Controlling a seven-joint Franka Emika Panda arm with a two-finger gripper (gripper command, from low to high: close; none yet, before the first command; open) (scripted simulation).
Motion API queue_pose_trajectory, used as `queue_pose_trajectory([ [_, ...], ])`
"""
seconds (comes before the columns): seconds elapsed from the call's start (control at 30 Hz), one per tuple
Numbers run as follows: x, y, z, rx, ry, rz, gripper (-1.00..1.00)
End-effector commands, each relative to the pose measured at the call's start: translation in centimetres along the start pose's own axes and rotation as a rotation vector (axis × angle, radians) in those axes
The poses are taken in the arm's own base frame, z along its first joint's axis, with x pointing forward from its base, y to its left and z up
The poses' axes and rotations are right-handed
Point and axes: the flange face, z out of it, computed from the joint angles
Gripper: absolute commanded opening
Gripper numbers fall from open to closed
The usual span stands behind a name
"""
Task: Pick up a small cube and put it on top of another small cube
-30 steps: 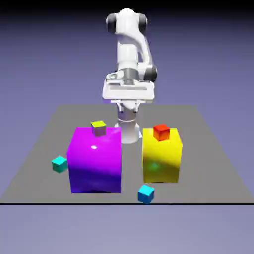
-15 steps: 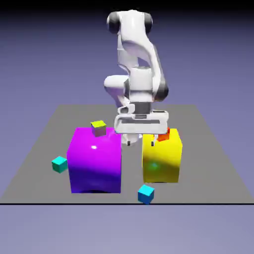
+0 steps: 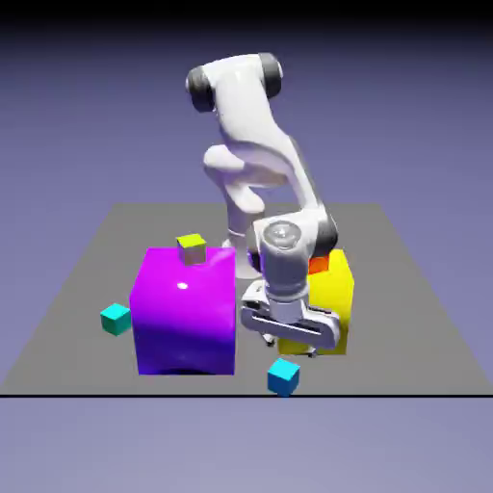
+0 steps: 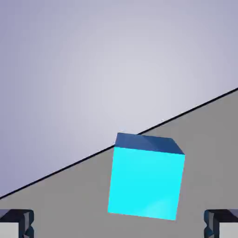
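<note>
Plain blue-violet backdrop (image 3: 404,116), darkening to black along the exterior view's top edge.

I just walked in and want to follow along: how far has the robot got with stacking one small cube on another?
Nothing is stacked yet: the small sky-blue cube and small teal cube sit apart on the table. The open tool holds nothing, its tips either side of the blue cube in view. Gripping, lifting and placing remain.
</note>
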Motion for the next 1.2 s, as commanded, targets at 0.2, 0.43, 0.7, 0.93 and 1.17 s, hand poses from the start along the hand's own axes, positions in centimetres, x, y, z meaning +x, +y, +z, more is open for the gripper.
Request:
queue_pose_trajectory([
  [0.2, 0.3, -0.3, 6.9, 0.000, 0.000, 0.000, -1.00],
  [0.43, 0.9, -1.8, -4.7, 0.107, -0.075, 0.089, -1.00],
  [0.7, 20.9, 10.4, -16.9, 0.309, -0.171, 0.507, -1.00],
  [0.93, 32.6, 27.6, -12.0, 0.304, -0.216, 1.010, -1.00],
  [1.17, 35.8, 34.8, -2.5, 0.220, -0.221, 1.298, -1.00],
])
